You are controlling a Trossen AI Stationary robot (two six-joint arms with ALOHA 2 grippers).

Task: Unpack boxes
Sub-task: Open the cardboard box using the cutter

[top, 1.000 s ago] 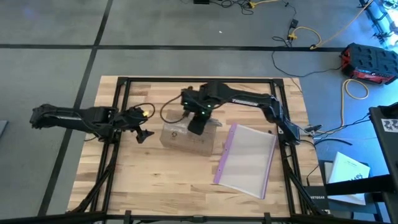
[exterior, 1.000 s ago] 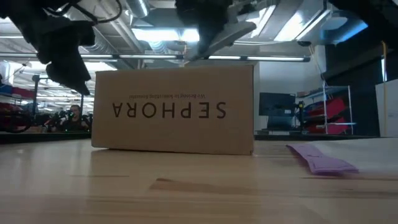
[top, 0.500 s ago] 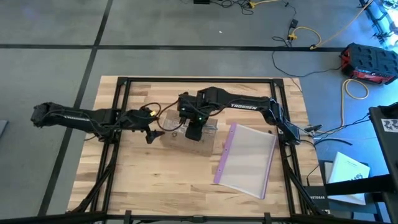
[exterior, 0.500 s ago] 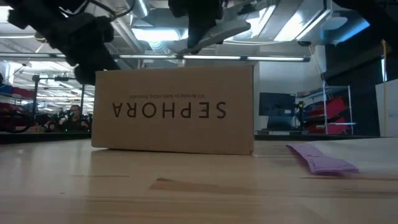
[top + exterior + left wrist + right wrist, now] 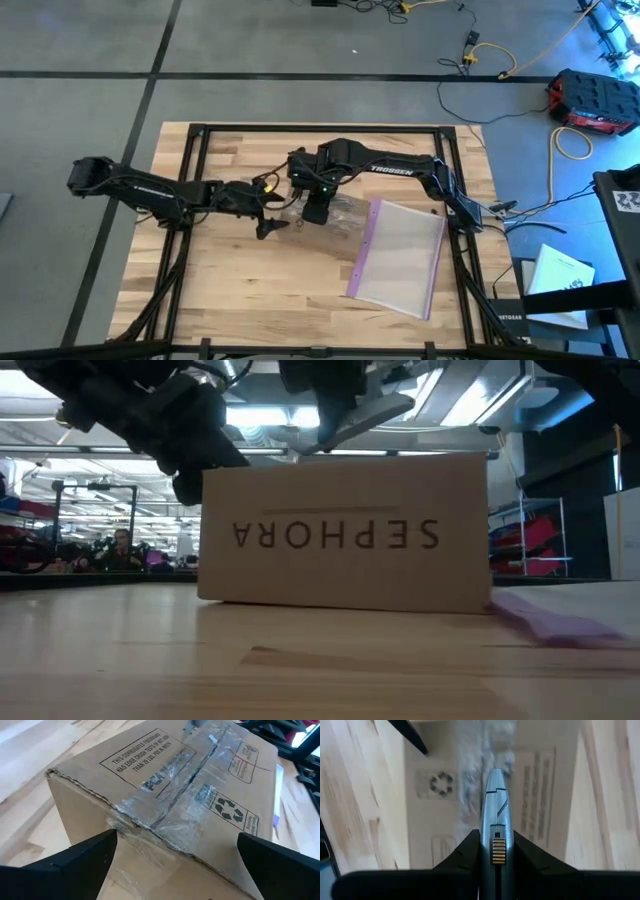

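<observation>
So the cardboard box (image 5: 345, 530) sits near the middle of the wooden desk (image 5: 250, 280), flaps still taped over with clear tape along the center seam. It's upside down, since in the low view the black SEPHORA lettering on its side reads inverted. The top face shows a printed certificate stamp and a recycling mark under the crinkly tape.

The right tool (image 5: 313, 212) hangs right over the box top, clenched on a small grey knife (image 5: 494, 815) whose blade points down at the taped seam. Can't tell for sure if the tip is actually touching the tape.

The left tool (image 5: 268, 226) is at the box's left end, fingers spread wide apart and gripping nothing; from its wrist camera the two dark fingers straddle the box's near corner.

Just beside the box on the right lies a clear plastic bag with a purple zip edge (image 5: 395, 256), flat on the desk.
</observation>
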